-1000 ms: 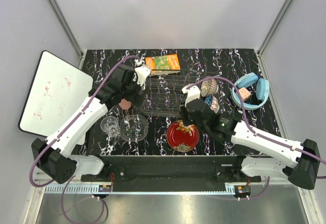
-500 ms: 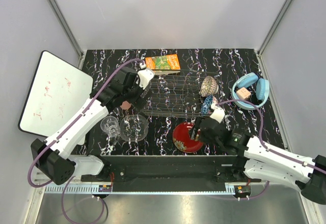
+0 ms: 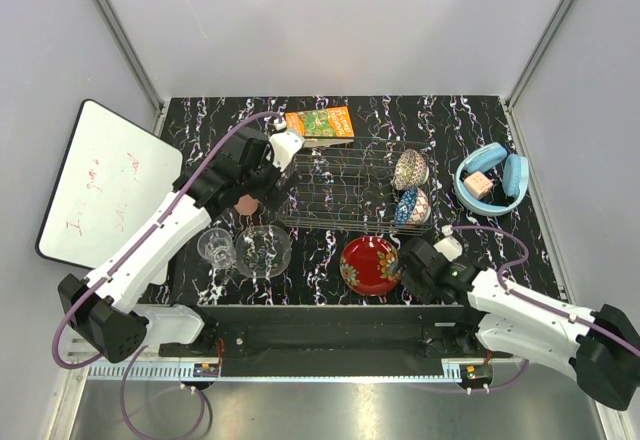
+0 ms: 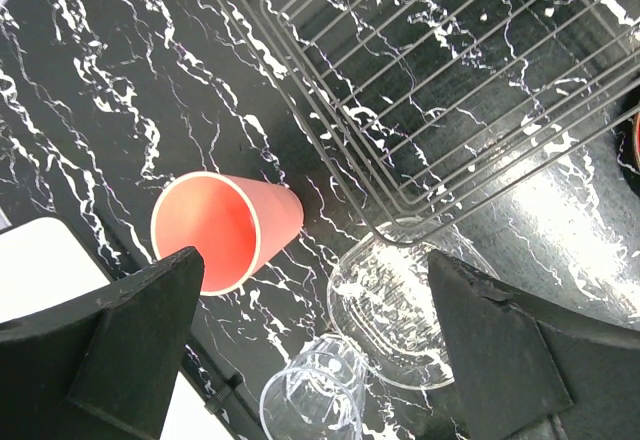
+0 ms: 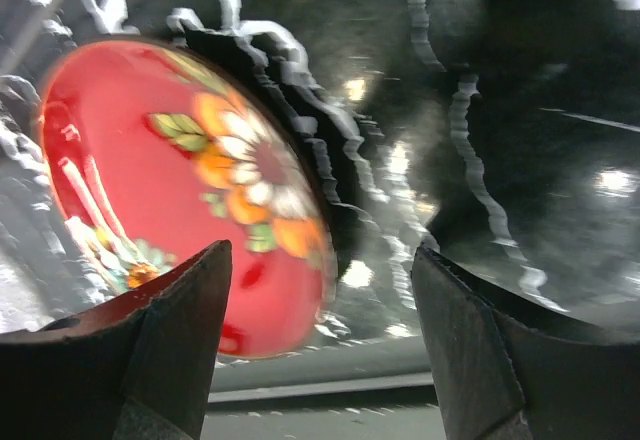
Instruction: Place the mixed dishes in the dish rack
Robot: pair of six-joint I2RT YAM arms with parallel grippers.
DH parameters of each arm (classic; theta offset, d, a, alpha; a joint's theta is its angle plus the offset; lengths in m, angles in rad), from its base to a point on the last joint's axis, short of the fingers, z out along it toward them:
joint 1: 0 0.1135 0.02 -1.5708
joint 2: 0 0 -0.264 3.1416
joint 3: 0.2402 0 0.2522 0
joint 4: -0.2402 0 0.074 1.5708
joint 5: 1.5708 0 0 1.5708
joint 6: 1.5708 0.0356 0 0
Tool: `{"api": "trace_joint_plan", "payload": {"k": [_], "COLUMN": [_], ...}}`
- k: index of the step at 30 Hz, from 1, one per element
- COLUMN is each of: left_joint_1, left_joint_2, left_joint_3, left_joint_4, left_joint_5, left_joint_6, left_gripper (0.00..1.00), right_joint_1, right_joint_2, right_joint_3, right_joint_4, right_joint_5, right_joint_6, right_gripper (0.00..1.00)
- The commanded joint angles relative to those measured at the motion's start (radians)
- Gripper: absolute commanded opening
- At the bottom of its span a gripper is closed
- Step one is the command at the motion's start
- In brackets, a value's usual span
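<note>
The silver wire dish rack [image 3: 340,185] holds a brownish patterned bowl [image 3: 410,170] and a blue patterned bowl [image 3: 412,206] on edge at its right end. The red floral plate [image 3: 368,265] lies in front of the rack. My right gripper [image 3: 400,260] is open at its right rim. In the right wrist view the plate [image 5: 190,200] is blurred, its rim between the open fingers [image 5: 170,340]. My left gripper [image 3: 262,188] hangs open above the salmon-pink cup [image 4: 225,230], which stands upright. The clear glass bowl [image 4: 400,310] and drinking glass [image 4: 310,400] sit nearby.
An orange-green carton [image 3: 320,123] lies behind the rack. Blue headphones [image 3: 490,180] sit at the right. A whiteboard [image 3: 105,180] leans off the table's left edge. The rack's corner [image 4: 400,230] lies close to the cup and glass bowl.
My right gripper drew back toward the near edge beside the red plate, which shifted slightly. The left arm barely moved.
</note>
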Motion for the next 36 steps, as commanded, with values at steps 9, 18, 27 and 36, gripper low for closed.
{"api": "trace_joint_plan", "payload": {"k": [9, 18, 27, 36], "left_joint_1": [-0.017, -0.018, -0.018, -0.018], "left_joint_2": [-0.012, -0.010, -0.038, -0.058], "left_joint_3": [0.077, 0.091, 0.059, 0.059], "left_joint_4": [-0.026, -0.040, -0.044, -0.067], "left_joint_5": [-0.046, -0.063, -0.093, -0.119], "left_joint_6": [0.010, 0.012, 0.027, 0.041], "left_gripper": [0.99, 0.99, 0.99, 0.99], "right_joint_1": [-0.007, 0.010, 0.058, 0.151], "right_joint_2": [0.141, 0.181, 0.136, -0.045], "right_joint_3": [-0.038, -0.026, -0.037, -0.031], "right_joint_4": [0.129, 0.125, 0.125, 0.134], "right_joint_5": [0.031, 0.057, 0.105, 0.191], "right_joint_6": [0.197, 0.205, 0.214, 0.079], "right_gripper": [0.69, 0.34, 0.00, 0.00]}}
